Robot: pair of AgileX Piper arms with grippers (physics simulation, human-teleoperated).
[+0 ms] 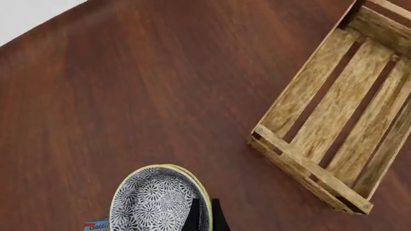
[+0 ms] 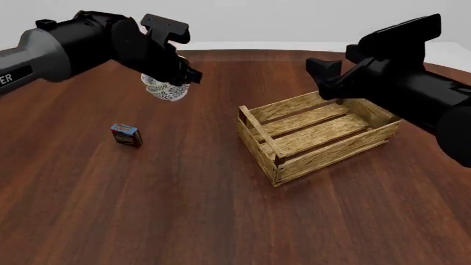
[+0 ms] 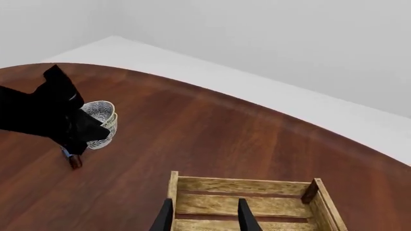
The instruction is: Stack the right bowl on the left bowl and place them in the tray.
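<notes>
Two patterned bowls [image 2: 166,89] sit nested, the inner one white with a dark floral print, the outer one yellow-rimmed. My left gripper [image 2: 178,76] is shut on their rim and holds them in the air, left of the tray [image 2: 259,132]. In the left wrist view one finger [image 1: 192,215] is inside the bowls [image 1: 154,197] and the other outside. The light-wood slatted tray is empty. My right gripper [image 3: 205,219] is open and empty above the tray's rim [image 3: 241,183]; it also shows in the front view [image 2: 327,74].
A small blue box [image 2: 126,134] lies on the dark wood table at the left, below the held bowls; it shows in the left wrist view [image 1: 96,225]. The tray's near end wall [image 1: 308,166] faces the bowls. The table's round far edge meets a white floor.
</notes>
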